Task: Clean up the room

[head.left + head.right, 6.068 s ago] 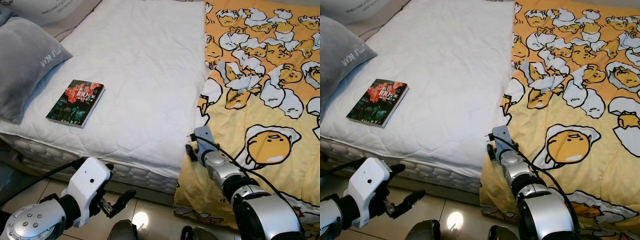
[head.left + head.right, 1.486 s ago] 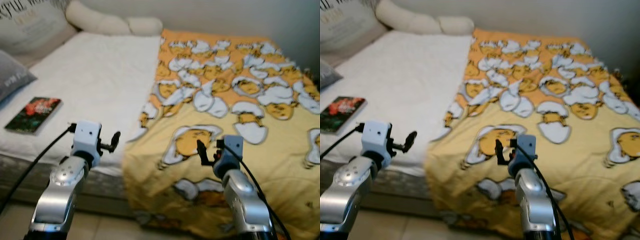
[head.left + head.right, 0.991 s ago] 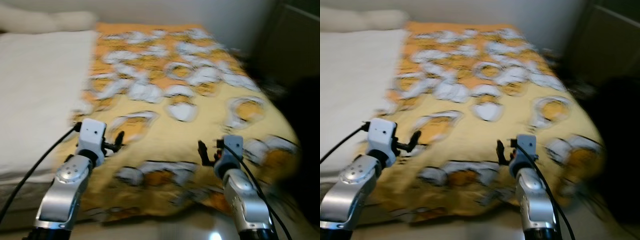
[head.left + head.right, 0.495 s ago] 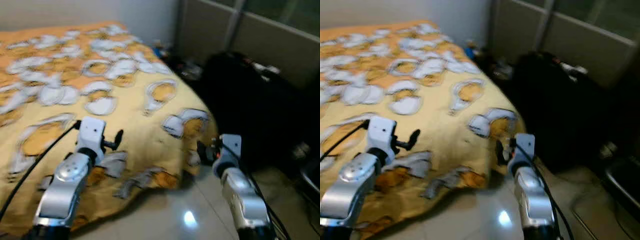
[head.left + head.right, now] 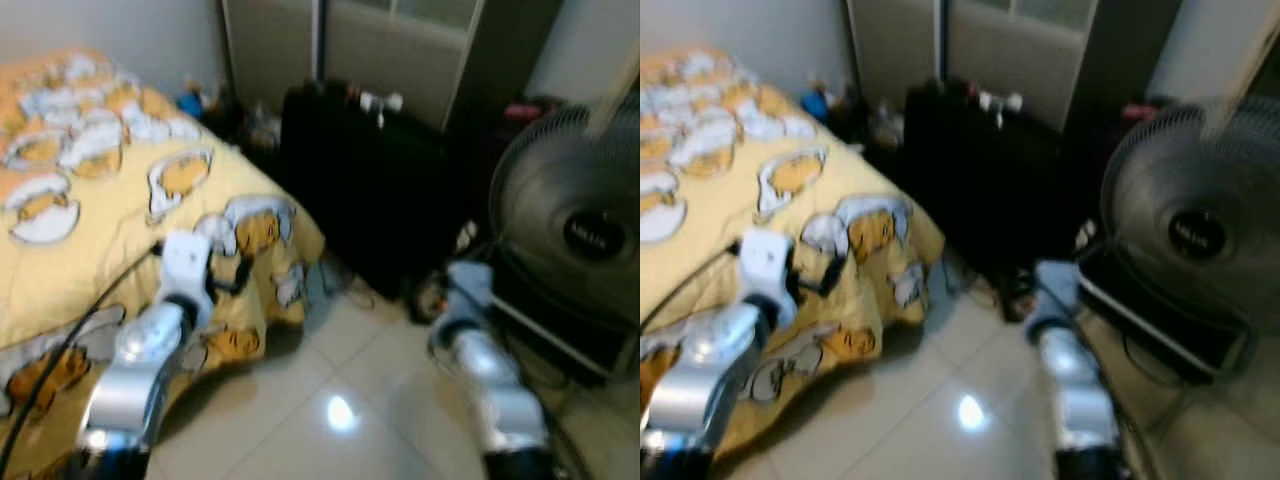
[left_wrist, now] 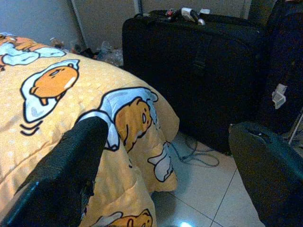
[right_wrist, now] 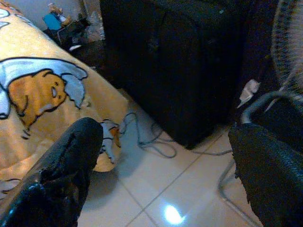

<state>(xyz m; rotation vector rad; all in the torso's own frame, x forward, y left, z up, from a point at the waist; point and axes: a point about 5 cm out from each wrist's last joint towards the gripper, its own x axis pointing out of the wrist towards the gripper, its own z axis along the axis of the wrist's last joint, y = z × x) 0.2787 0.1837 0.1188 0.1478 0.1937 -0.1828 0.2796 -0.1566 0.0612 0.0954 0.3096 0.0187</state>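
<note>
The head camera is swinging rightward: the white mattress and the book seen seconds ago have passed out of frame, and the yellow duvet [image 5: 90, 190] is now occupying the left side, with a black suitcase [image 5: 370, 170] at upper centre and a fan [image 5: 575, 215] at right. The view is blurring, so the robot is judged to be turning to survey other clutter. The left gripper [image 6: 165, 161] is hovering over the duvet's edge and the right gripper [image 7: 163, 165] over the tiled floor [image 5: 330, 420], both with fingers spread wide, carrying nothing.
</note>
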